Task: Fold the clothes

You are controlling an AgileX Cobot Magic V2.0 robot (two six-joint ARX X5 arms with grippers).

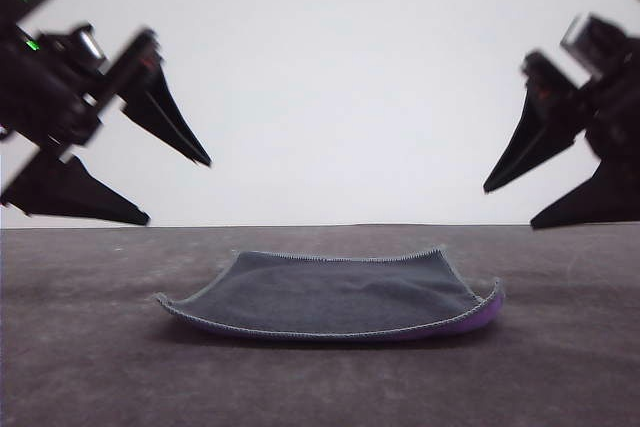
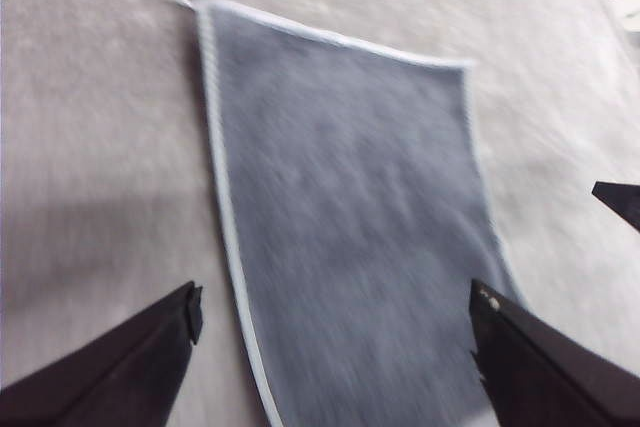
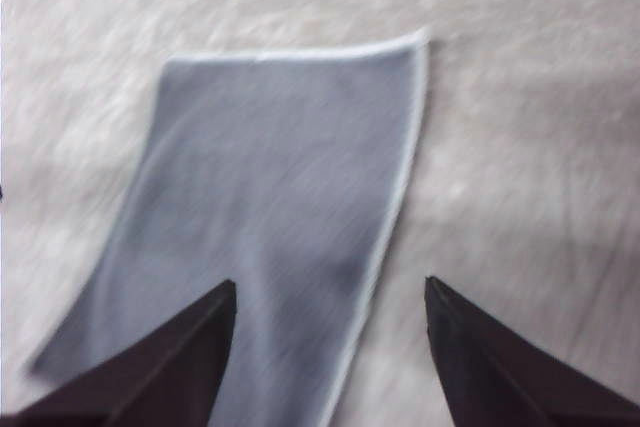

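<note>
Cloth (image 1: 335,295) flat at table (image 1: 80,367) centre, grey face up, purple peeking at right corner. My left gripper (image 1: 178,187) and right gripper (image 1: 510,205) hover spread, flanking it, empty, positioned to take opposite edges.

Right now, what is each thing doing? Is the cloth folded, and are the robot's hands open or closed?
cloth: lying unfolded on the table, dark grey face up, purple showing under its slightly curled right edge.
left end effector: open, raised above the table, holding nothing.
right end effector: open, raised above the table, holding nothing.
table: grey and bare around the cloth.
</note>
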